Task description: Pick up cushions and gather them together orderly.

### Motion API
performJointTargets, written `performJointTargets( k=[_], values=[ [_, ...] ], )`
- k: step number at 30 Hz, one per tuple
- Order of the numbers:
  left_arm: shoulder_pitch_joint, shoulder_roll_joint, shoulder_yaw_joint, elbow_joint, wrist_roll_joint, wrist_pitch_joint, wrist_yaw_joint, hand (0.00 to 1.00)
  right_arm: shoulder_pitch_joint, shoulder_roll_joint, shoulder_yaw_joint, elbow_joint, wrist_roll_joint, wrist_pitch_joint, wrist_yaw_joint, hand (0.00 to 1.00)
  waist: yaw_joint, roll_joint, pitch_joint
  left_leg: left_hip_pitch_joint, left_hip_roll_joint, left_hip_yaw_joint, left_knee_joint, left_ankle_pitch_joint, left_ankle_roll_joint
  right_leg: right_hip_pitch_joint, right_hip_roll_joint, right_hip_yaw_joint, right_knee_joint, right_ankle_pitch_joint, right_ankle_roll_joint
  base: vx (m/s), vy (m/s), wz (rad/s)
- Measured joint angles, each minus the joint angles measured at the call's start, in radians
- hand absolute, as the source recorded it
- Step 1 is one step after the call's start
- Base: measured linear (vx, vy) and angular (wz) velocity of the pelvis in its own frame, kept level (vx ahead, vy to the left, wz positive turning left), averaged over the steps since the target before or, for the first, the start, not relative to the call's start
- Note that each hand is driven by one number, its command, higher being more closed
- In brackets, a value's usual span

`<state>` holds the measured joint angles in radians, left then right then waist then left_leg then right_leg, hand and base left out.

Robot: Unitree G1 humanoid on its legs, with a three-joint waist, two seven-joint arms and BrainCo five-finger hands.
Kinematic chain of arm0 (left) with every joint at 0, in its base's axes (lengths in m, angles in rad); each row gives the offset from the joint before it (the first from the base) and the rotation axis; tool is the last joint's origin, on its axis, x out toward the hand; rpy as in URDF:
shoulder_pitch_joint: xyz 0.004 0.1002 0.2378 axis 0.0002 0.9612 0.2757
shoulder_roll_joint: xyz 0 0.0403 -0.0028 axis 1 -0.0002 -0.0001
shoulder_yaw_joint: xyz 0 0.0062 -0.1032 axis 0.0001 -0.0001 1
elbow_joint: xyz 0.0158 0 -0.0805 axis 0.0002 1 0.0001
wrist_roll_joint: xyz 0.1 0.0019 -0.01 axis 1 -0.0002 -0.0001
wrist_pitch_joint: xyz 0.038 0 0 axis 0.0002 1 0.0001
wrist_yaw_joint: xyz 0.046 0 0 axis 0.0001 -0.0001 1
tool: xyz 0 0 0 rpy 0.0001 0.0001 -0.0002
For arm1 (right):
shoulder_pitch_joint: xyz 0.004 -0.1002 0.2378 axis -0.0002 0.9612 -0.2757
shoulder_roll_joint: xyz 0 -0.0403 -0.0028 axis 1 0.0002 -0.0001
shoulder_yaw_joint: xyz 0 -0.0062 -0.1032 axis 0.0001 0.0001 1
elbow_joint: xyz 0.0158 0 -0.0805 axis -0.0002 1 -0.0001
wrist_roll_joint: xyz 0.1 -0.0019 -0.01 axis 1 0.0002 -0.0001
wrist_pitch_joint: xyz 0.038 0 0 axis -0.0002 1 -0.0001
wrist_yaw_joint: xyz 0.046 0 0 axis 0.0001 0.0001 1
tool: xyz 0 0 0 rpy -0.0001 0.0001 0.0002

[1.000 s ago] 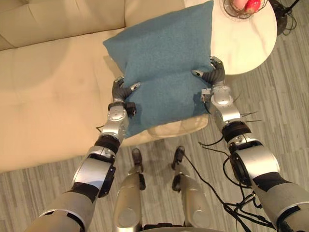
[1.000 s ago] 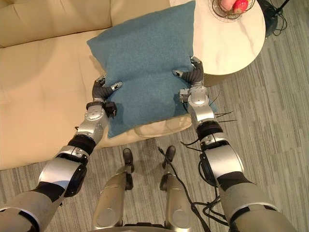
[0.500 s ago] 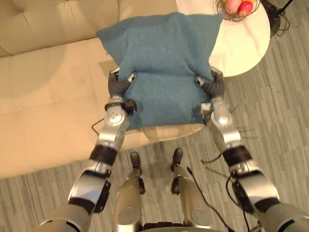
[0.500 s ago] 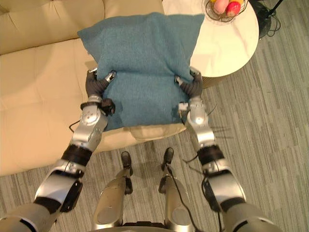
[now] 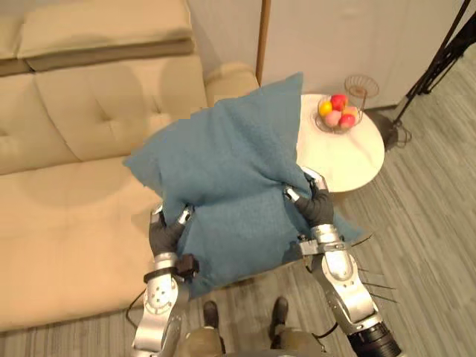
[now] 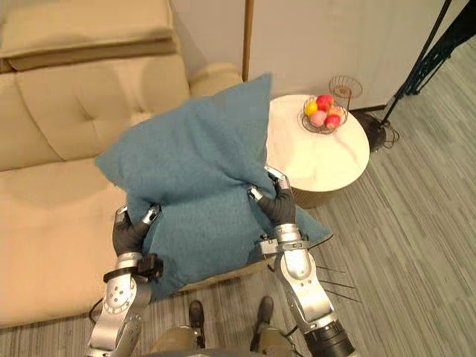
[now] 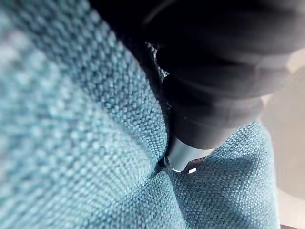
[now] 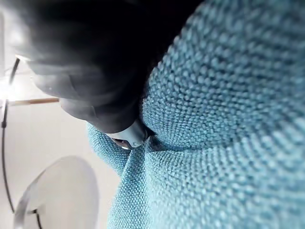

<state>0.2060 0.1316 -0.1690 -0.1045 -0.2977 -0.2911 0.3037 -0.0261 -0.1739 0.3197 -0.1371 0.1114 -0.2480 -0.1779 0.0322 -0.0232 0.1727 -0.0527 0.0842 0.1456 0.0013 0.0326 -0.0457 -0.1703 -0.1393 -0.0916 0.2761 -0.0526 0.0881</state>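
**Left eye view.** The blue cushion (image 5: 230,186) is held up between both hands, over the front edge of the beige sofa (image 5: 67,193). One corner points up towards the wall, and a lower corner hangs beside the right wrist. The left hand (image 5: 165,236) clamps the cushion's left edge. Its silver-tipped fingers (image 5: 184,216) curl over onto the front face. The right hand (image 5: 316,208) clamps the opposite edge in the same way, and the fabric creases between the two grips. A round white desk (image 5: 349,160) stands just beside the sofa's end. It carries a wire basket (image 5: 341,115) of fruit, well apart from the hands.

**Right eye view.** The same arrangement shows here. The cushion (image 6: 193,186) spans from the left hand (image 6: 128,234) to the right hand (image 6: 280,208), and both hands are closed on the fabric.

**Left wrist view.** The dark ribbed cover lies against the cushion's weave (image 7: 71,143). One silver finger (image 7: 183,155) is pressed into a fold of the fabric.

**Right wrist view.** The cushion (image 8: 228,143) bulges against the hand's cover. One silver finger (image 8: 128,136) digs into a pinched crease. A round lamp shade shows beyond the cushion's edge.
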Motion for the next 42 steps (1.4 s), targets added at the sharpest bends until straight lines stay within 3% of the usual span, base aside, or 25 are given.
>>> performJointTargets(
  k=[2,3,5,8,9,10,11,12,14,15,17,19,20,23,29,32,34,35,36,39,41,42],
  values=[
    [-0.024,0.009,-0.007,0.033,0.000,0.004,-0.002,1.00,0.007,0.000,-0.006,0.009,-0.016,-0.001,-0.003,1.00,-0.026,-0.001,0.000,-0.041,-0.017,-0.095,0.047,0.004,0.007,-0.043,-0.012,0.090,0.256,-0.111,-0.025,-0.06,-0.087,1.70],
    [-0.020,0.012,-0.007,0.038,0.000,0.009,-0.002,1.00,0.009,0.000,-0.006,0.036,-0.039,-0.005,-0.005,1.00,-0.013,-0.008,-0.005,-0.076,-0.037,-0.154,0.082,0.013,-0.001,-0.041,-0.011,0.139,0.405,-0.154,-0.013,-0.05,-0.259,1.75],
    [-0.016,0.011,-0.007,0.037,0.000,0.009,-0.001,1.00,-0.006,-0.002,-0.005,0.061,-0.044,-0.005,-0.009,1.00,0.015,-0.004,-0.007,-0.133,-0.052,-0.210,0.118,0.028,-0.017,-0.021,0.007,0.160,0.371,-0.209,-0.015,-0.12,-0.255,1.15],
    [-0.015,0.007,-0.011,0.033,0.000,0.010,-0.001,1.00,-0.052,-0.025,-0.005,0.085,-0.043,-0.005,-0.018,1.00,0.042,0.062,-0.028,-0.270,-0.011,-0.296,0.073,0.152,-0.053,0.003,0.076,0.098,0.148,-0.253,-0.032,-0.26,-0.210,1.05],
    [-0.015,-0.004,-0.015,0.035,-0.003,0.012,-0.002,1.00,-0.076,-0.040,-0.006,0.112,-0.043,-0.005,-0.020,1.00,0.038,0.105,-0.009,-0.293,0.018,-0.321,0.042,0.219,-0.068,0.010,0.120,0.045,0.113,-0.230,-0.055,-0.36,-0.185,0.97],
    [-0.012,-0.011,-0.025,0.035,-0.004,0.019,-0.006,1.00,-0.080,-0.053,-0.010,0.150,-0.042,-0.005,-0.024,1.00,0.034,0.113,-0.006,-0.279,0.032,-0.284,-0.054,0.335,-0.078,0.009,0.125,-0.002,0.107,-0.213,-0.080,-0.44,-0.188,1.04],
    [-0.006,-0.014,-0.031,0.035,-0.005,0.022,-0.012,1.00,-0.076,-0.060,-0.017,0.162,-0.042,-0.003,-0.025,1.00,0.031,0.119,-0.008,-0.260,0.041,-0.222,-0.081,0.267,-0.097,0.012,0.128,-0.038,0.101,-0.207,-0.087,-0.37,-0.099,1.25],
    [-0.008,-0.014,-0.045,0.037,-0.007,0.026,-0.024,1.00,-0.064,-0.062,-0.038,0.167,-0.042,0.008,-0.026,1.00,0.021,0.101,-0.002,-0.268,0.039,-0.110,-0.068,0.077,-0.054,0.026,0.103,-0.096,0.076,-0.191,-0.098,-0.26,-0.057,1.12],
    [-0.005,0.004,-0.059,0.041,-0.011,0.025,-0.051,1.00,-0.057,-0.061,-0.053,0.164,-0.041,0.008,-0.026,1.00,0.006,0.042,0.011,-0.312,0.013,0.018,0.073,0.065,-0.034,0.027,0.021,-0.132,0.030,-0.161,-0.103,-0.24,-0.059,1.12],
    [-0.002,0.004,-0.062,0.047,-0.015,0.025,-0.067,1.00,-0.044,-0.062,-0.059,0.150,-0.041,0.008,-0.026,1.00,0.003,0.032,0.007,-0.322,0.004,0.052,0.177,0.059,-0.030,0.029,-0.012,-0.148,-0.028,-0.120,-0.099,-0.20,-0.007,0.78],
    [-0.001,-0.003,-0.060,0.047,-0.015,0.022,-0.085,1.00,-0.034,-0.063,-0.065,0.145,-0.041,0.008,-0.022,1.00,-0.003,0.055,-0.004,-0.293,0.026,0.085,0.286,0.006,-0.007,0.039,-0.021,-0.166,-0.099,-0.069,-0.085,-0.18,0.117,0.45],
    [0.001,-0.014,-0.062,0.062,-0.015,0.018,-0.089,1.00,-0.022,-0.062,-0.067,0.145,-0.040,0.008,-0.021,1.00,-0.012,0.109,-0.037,-0.175,0.061,0.111,0.222,-0.036,-0.009,0.041,-0.002,-0.183,-0.121,-0.046,-0.059,-0.10,0.244,0.30],
    [-0.011,-0.009,-0.061,0.077,-0.015,0.018,-0.089,1.00,-0.022,-0.042,-0.072,0.145,-0.038,0.010,-0.021,1.00,-0.015,0.101,-0.034,-0.154,0.050,0.107,0.161,-0.050,-0.009,0.042,-0.007,-0.179,-0.132,-0.038,-0.049,-0.03,0.234,0.15],
    [-0.002,0.017,-0.061,0.084,-0.016,0.019,-0.089,1.00,-0.021,-0.005,-0.072,0.145,-0.038,0.012,-0.016,1.00,-0.009,0.067,-0.040,-0.179,0.037,0.107,0.216,-0.079,0.014,0.058,-0.016,-0.179,-0.157,0.006,-0.008,0.00,0.132,0.07],
    [0.047,0.017,-0.052,0.072,-0.016,0.018,-0.089,1.00,-0.024,0.003,-0.041,0.110,-0.040,0.019,-0.011,1.00,0.021,0.058,-0.045,-0.198,0.045,0.161,0.322,-0.179,0.031,0.052,-0.036,-0.120,-0.170,0.011,0.008,-0.02,0.121,-0.29],
    [0.058,0.016,-0.052,0.062,-0.015,0.020,-0.090,1.00,-0.023,0.002,-0.042,0.110,-0.042,0.020,0.000,1.00,0.024,0.044,-0.050,-0.212,0.017,0.170,0.370,-0.240,0.047,0.004,-0.072,-0.099,-0.065,-0.047,0.017,0.04,0.134,-0.10],
    [0.065,0.015,-0.054,0.056,-0.015,0.021,-0.090,1.00,-0.021,0.001,-0.044,0.116,-0.043,0.020,0.005,1.00,-0.013,0.036,-0.053,-0.199,-0.024,0.128,0.377,-0.268,0.084,-0.067,-0.118,-0.076,0.156,-0.073,-0.003,0.15,0.111,0.47],
    [0.067,0.016,-0.054,0.057,-0.015,0.022,-0.090,1.00,-0.021,0.001,-0.044,0.124,-0.043,0.020,0.007,1.00,-0.016,0.034,-0.051,-0.183,-0.029,0.124,0.372,-0.272,0.095,-0.104,-0.126,-0.053,0.247,-0.066,-0.015,0.25,0.153,0.39],
    [0.074,0.019,-0.055,0.056,-0.014,0.026,-0.091,1.00,-0.015,0.003,-0.044,0.147,-0.043,0.021,0.008,1.00,-0.021,0.038,-0.049,-0.140,-0.031,0.106,0.363,-0.279,0.110,-0.141,-0.123,-0.028,0.352,-0.087,-0.031,0.23,0.106,0.25],
    [0.077,0.025,-0.057,0.055,-0.014,0.026,-0.091,1.00,-0.014,0.003,-0.044,0.164,-0.043,0.020,0.011,1.00,-0.023,0.034,-0.051,-0.072,-0.030,0.075,0.331,-0.307,0.107,-0.208,-0.063,-0.066,0.336,-0.142,-0.034,0.29,0.023,0.32],
    [0.076,0.030,-0.061,0.059,-0.014,0.027,-0.092,1.00,-0.009,-0.005,-0.044,0.165,-0.042,0.020,0.018,1.00,-0.036,0.038,-0.049,-0.030,-0.031,0.061,0.292,-0.300,0.088,-0.240,-0.017,-0.093,0.235,-0.129,-0.040,0.31,-0.041,0.44],
    [0.076,0.031,-0.064,0.061,-0.014,0.027,-0.094,1.00,-0.001,-0.014,-0.044,0.165,-0.041,0.020,0.021,1.00,-0.059,0.036,-0.050,0.020,-0.036,0.042,0.256,-0.298,0.063,-0.244,0.025,-0.120,0.076,-0.055,-0.056,0.42,-0.078,0.61]
  ],
)
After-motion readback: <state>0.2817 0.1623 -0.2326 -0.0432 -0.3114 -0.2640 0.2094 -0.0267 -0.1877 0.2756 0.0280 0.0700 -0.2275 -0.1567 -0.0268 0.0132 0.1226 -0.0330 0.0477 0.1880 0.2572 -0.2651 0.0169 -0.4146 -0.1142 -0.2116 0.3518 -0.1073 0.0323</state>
